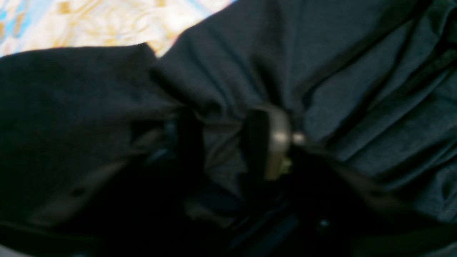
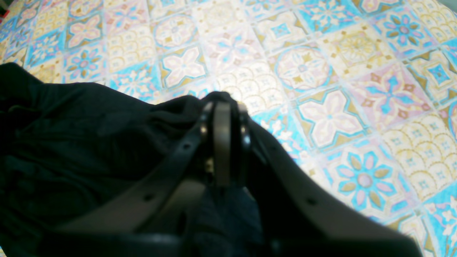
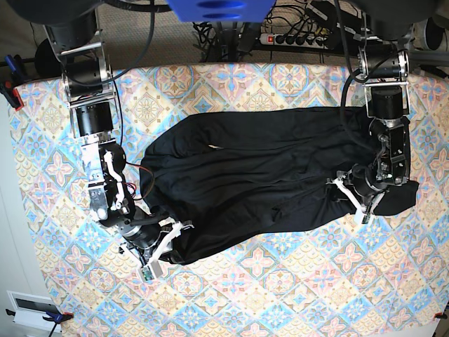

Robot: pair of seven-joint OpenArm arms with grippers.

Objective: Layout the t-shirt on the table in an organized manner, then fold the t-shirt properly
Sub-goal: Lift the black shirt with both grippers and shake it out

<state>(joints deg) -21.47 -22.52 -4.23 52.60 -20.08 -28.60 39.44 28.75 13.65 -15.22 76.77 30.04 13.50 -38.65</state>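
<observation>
The wide rectangular desk, covered in pastel blue, pink and cream tile-patterned cloth, is overlaid across its middle by the large plain black fabric t-shirt, rumpled and stretched from left of the middle towards the right edge. No print or writing is seen on it. The right pincer is clamped on a fold of shirt. The left pincer is seen partly parted, with fabric between its jaws.

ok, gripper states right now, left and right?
Left gripper: jaws apart around a fold of the t-shirt; grip unclear.
Right gripper: shut on the t-shirt.
</observation>
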